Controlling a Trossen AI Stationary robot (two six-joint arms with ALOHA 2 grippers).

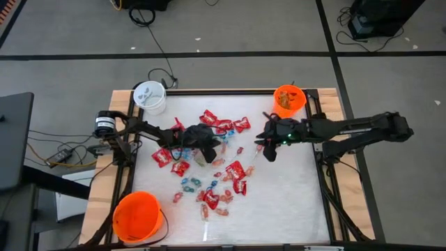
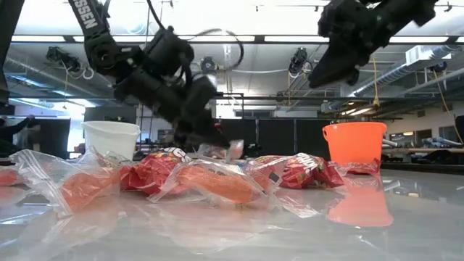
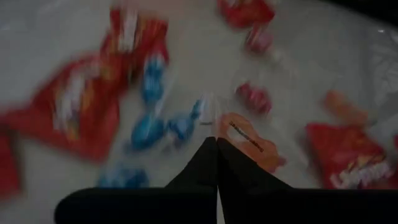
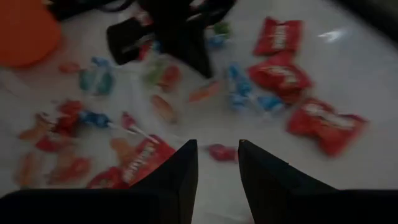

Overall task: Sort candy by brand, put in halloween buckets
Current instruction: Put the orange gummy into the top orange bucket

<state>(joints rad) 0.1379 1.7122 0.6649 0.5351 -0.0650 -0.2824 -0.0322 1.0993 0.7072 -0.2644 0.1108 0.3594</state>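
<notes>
While the candy (image 1: 212, 167) lies scattered mid-surface (image 1: 293, 202), we count three buckets: white (image 1: 150, 97), small orange (image 1: 289, 99), large orange (image 1: 137, 216). Our left hand (image 1: 203, 155), pinched shut on the wrapper of an orange candy, sits among the pile; our right hand (image 1: 268, 152), parted and empty, hovers just beside it.

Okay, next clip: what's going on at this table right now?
Two robot arms are sorting a scatter of candy on a white table into three buckets. The left hand is down in the middle of the pile with its fingers shut on the wrapper of an orange candy. The right hand hovers open above the pile's right edge, empty. The small orange bucket already holds some candy; the white bucket and the large orange bucket stand at other corners.
</notes>
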